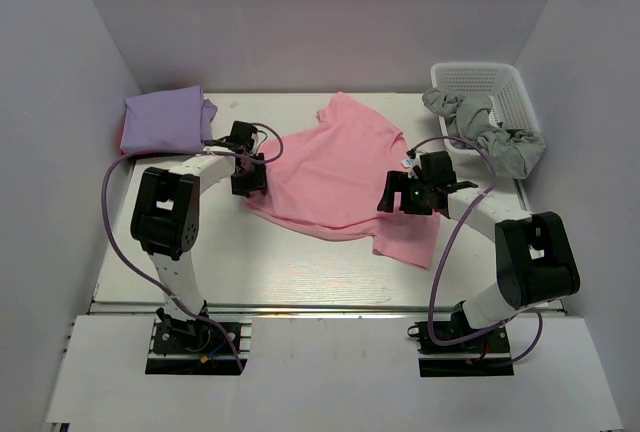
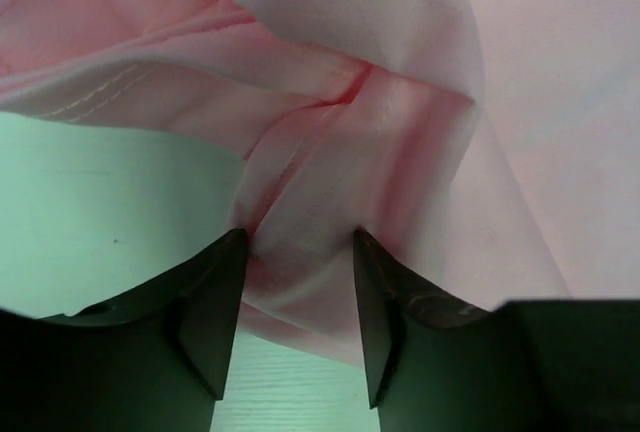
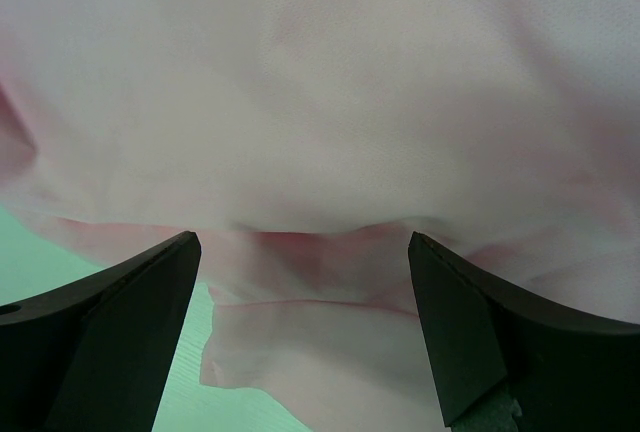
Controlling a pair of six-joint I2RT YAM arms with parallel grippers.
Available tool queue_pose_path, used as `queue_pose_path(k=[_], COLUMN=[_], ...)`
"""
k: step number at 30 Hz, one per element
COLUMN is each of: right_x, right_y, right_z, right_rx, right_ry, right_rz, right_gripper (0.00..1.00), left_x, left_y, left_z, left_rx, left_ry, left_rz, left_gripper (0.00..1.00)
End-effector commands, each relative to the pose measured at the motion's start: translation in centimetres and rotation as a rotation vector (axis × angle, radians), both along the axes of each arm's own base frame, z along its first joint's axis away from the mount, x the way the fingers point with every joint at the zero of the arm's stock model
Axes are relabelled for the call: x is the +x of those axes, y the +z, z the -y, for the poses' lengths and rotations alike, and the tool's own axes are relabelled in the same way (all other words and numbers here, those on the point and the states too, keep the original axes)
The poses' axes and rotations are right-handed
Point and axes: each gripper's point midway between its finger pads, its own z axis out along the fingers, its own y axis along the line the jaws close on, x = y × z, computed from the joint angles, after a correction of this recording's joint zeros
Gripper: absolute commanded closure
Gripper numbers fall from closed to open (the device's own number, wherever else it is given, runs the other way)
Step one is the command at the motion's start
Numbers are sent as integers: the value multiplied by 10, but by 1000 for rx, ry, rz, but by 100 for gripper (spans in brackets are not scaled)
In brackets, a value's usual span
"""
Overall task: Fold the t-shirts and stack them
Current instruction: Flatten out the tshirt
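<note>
At the middle of the table [image 1: 300,272]: the pink t-shirt [image 1: 335,167], opened out but rumpled, one sleeve toward the far edge, the hem end creased and trailing toward the left. On its left margin, the left gripper [image 1: 252,177], tipped down onto the cloth. Seen from the left wrist: the pink t-shirt [image 2: 380,132] gathered into a raised, bunched fold, drawn down between the two dark fingers of the left gripper [image 2: 298,252], pressed against both inner faces; jaws narrowed about halfway, closing onto that fold, with the pale table [image 2: 100,192] showing underneath on the left. On the shirt's right side, the right gripper [image 1: 390,195], held over the fabric near the right sleeve. Seen from the right wrist: the right gripper [image 3: 300,252] spread as wide as it goes, nothing pinched between its fingers, only smooth pink t-shirt [image 3: 320,102] and a doubled-over edge below and beyond them. Farther out, in the far left corner, a lavender t-shirt [image 1: 165,117], folded into a neat block, well apart from the pink one. In the far right corner, a white basket [image 1: 480,74] with a grey garment [image 1: 500,137] slumped over its rim onto the table.
</note>
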Motion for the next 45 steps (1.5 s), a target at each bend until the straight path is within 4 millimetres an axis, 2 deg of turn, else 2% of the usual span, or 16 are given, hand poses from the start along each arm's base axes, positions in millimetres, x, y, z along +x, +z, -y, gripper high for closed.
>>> queue_pose_path(k=[1,5,6,7,15,19,24,29,30,31,32,34,37,38,40,45], right_x=[-1,-2,-3,-3,-7,-8,-9,-9,-8,-8,-7,-7,-7,-8,-7,-7], right_y=[9,7,6,6,6,7,8,8,9,8,7,7,4,3,3,5], right_z=[-2,-3,-3,-4,-4,-5,-6,-7,-7,-7,-6,-6,-6,-6,-7,-10], right_rx=[8,13,13,17,25,34,43,45,46,45,43,40,40,37,42,55], right_ry=[20,21,24,23,31,41,47,56,56,59,56,55,52,53,58,77], right_rz=[23,18,15,18,19,26,40,45,48,46,48,42,34,27,30,29], right_gripper=[10,10,10,10,10,10,10,10,10,10,10,10,10,10,10,10], left_x=[3,0,0,-2,-5,1,14,41,53,56,73,80,96,100,102,94], left_y=[23,30,30,30,58,87,90,83,94,74,88,81,63,58,63,83], left_z=[-6,-7,-7,-6,-5,15,33,75,90,100,107,128,140,139,140,108], left_rx=[9,2,2,-8,-34,-93,-160,-287,-322,-327,-343,-356,-342,-330,-327,-194], left_ry=[34,35,35,30,26,-29,-78,-183,-226,-240,-252,-297,-308,-300,-309,-239], left_rz=[42,69,69,66,132,177,177,168,199,153,188,171,119,99,108,173], left_gripper=[44,72,93,100,100,100,100,100,100,100,100,100,71,42,2,0])
